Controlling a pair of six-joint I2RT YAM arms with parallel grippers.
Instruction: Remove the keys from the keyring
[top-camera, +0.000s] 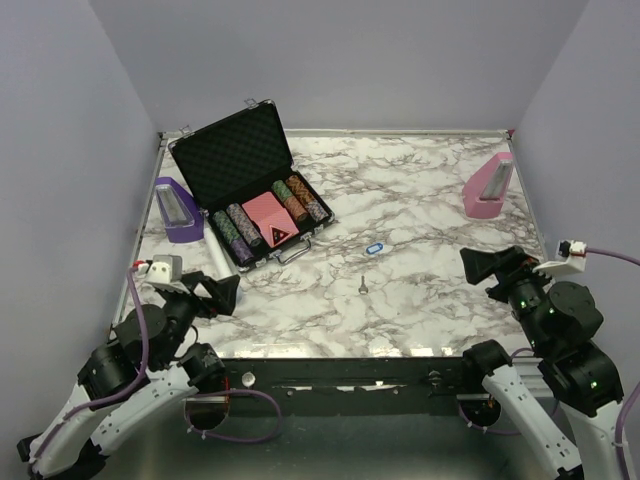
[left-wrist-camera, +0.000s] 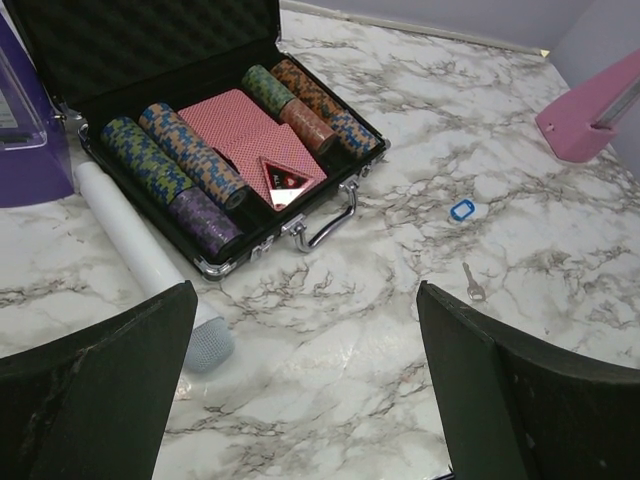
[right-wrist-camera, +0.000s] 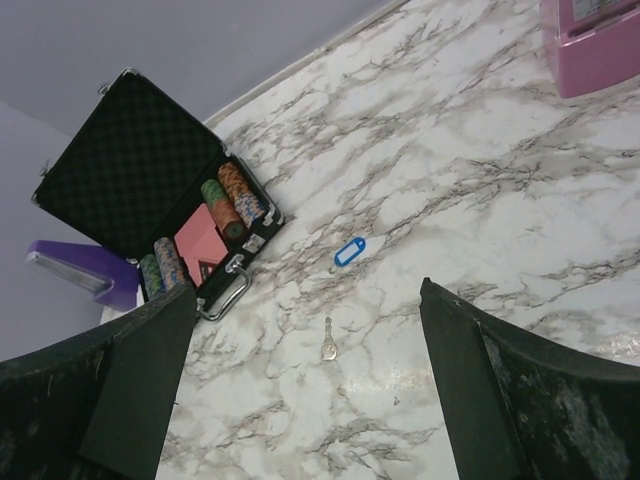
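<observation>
A small silver key (top-camera: 363, 285) lies flat on the marble table, apart from the blue oval keyring tag (top-camera: 374, 248) a little behind it. The left wrist view has the key (left-wrist-camera: 473, 282) and the tag (left-wrist-camera: 461, 209) off to the right. In the right wrist view the key (right-wrist-camera: 327, 341) and the tag (right-wrist-camera: 349, 252) lie between the fingers' lines, well ahead. My left gripper (top-camera: 226, 291) is open near the front left edge, holding nothing. My right gripper (top-camera: 477, 268) is open at the front right, also holding nothing.
An open black poker chip case (top-camera: 250, 190) with chips and cards sits at the back left. A white cylinder (top-camera: 215, 258) lies beside it, and a purple stand (top-camera: 178, 210) is at the left wall. A pink stand (top-camera: 488, 188) is at the back right.
</observation>
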